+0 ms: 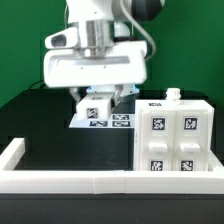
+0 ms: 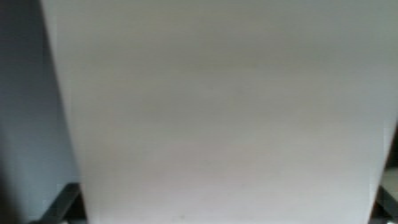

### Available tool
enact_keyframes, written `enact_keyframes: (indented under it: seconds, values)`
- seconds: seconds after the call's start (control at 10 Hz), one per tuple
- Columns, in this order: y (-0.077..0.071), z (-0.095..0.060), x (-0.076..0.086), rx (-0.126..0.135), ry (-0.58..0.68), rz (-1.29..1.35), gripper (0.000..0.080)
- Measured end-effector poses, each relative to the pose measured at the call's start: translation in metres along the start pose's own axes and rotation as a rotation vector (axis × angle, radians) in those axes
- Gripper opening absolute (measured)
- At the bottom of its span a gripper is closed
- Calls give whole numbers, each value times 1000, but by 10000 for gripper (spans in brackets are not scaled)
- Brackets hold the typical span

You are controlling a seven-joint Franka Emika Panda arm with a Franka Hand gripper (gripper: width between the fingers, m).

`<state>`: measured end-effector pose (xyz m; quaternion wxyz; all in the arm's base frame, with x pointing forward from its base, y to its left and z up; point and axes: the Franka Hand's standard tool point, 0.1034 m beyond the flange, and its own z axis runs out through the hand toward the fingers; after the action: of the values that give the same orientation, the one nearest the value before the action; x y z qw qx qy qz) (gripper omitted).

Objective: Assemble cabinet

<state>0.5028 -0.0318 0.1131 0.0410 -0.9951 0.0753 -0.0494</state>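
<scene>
- My arm's fingers [image 2: 64, 204] are closed on a white panel [image 1: 97, 107] of the cabinet. In the wrist view the panel fills nearly all the space between the two dark tips.
- In the exterior view the panel is under the wrist, over the marker board [image 1: 118, 121] at the back of the black desk [image 1: 40, 125]. I cannot tell if the two touch.
- The cabinet body [image 1: 176, 142] stands upright at the exterior view's right, apart from the panel, just behind the white border frame [image 1: 60, 180]. Its front face shows four tags.
</scene>
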Motion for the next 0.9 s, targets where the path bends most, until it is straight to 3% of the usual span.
enact_keyframes:
  seconds: [0.4, 0.5, 0.9]
  values:
    - [-62, -41, 45, 31, -14, 15, 543]
    - [-65, -39, 51, 32, -7, 11, 543]
    - [-63, -35, 46, 31, -17, 13, 543]
